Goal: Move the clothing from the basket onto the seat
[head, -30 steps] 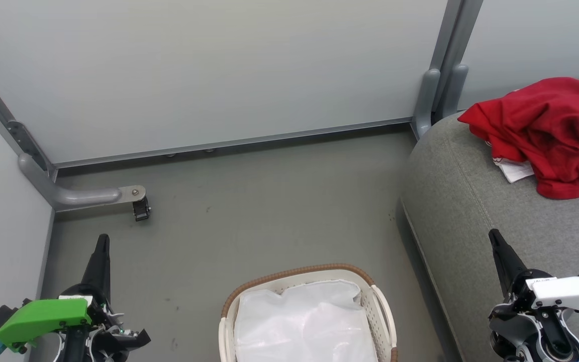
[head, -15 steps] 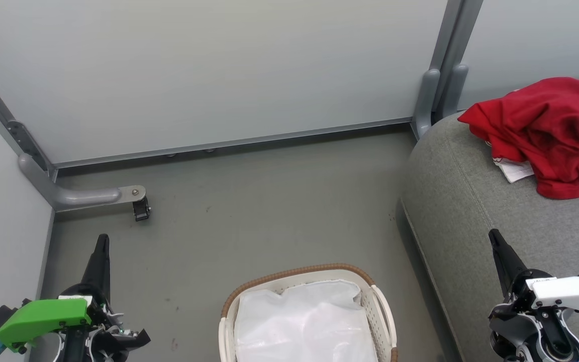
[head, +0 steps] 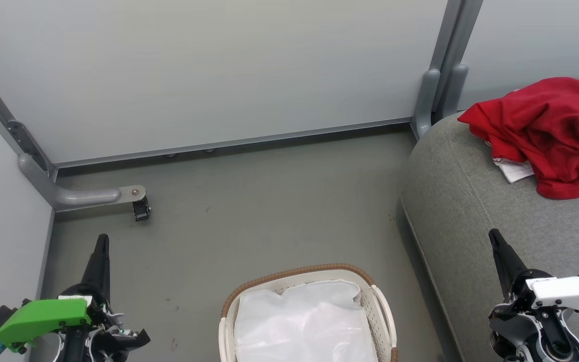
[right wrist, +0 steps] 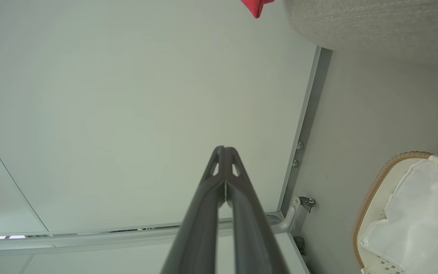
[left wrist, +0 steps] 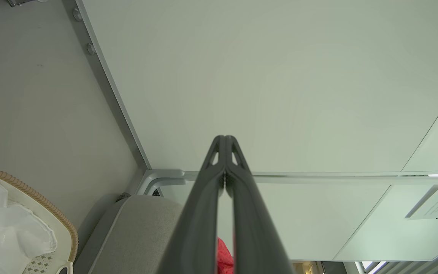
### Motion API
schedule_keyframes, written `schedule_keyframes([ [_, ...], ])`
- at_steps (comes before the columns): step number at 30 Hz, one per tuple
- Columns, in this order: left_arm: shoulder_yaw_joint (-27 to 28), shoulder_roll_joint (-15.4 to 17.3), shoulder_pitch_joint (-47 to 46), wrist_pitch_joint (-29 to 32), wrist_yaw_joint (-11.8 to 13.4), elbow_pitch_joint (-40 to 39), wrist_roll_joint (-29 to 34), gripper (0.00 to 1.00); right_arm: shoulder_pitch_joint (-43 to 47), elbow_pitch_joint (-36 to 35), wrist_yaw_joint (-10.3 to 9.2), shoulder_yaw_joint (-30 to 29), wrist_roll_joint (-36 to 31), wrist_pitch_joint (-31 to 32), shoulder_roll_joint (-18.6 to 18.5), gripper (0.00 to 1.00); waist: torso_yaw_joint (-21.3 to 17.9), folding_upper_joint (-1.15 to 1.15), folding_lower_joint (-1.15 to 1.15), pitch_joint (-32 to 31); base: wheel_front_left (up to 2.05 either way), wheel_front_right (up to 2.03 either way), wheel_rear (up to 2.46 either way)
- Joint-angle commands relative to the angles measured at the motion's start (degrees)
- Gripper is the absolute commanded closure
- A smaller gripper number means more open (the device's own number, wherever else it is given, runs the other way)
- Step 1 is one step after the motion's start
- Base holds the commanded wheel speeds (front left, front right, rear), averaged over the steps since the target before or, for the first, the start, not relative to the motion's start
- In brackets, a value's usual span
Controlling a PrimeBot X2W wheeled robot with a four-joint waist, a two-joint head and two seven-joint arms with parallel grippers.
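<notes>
We saw the red jersey [head: 546, 130] heaped at the sofa's [head: 470, 211] far edge. The laundry basket [head: 381, 301] on the floor showed its white liner [head: 304, 322], so we judged the task done. Our left gripper [head: 102, 237] and right gripper [head: 493, 234] were closed, empty.

Grey floor [head: 269, 211] across the middle, scuffed with a few dark specks. At the far side stands a pale partition panel [head: 219, 65], with a metal rail [head: 229, 143] along its base. Far left, a curved grey foot [head: 78, 195] reaches out onto the floor, a small black caster [head: 141, 210] at its tip. Far right, a grey upright post [head: 453, 45]. In the left wrist view, a paper notice [left wrist: 434, 203] is stuck on a panel.
</notes>
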Motion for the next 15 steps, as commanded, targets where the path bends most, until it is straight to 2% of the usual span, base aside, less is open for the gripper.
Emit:
schedule_keyframes([
  [1,0.2,0.1,-0.6,0.1,-0.4,0.0,0.2,1.0,-0.4,-0.2,-0.02,-0.1,0.2,0.2,-0.3,1.0,0.0,0.59,0.0,0.0,0.0,0.0,0.0],
  [15,0.2,0.0,-0.6,0.2,-0.4,0.0,0.2,1.0,-0.4,-0.2,-0.02,-0.1,0.2,0.2,-0.3,1.0,0.0,0.59,0.0,0.0,0.0,0.0,0.0],
])
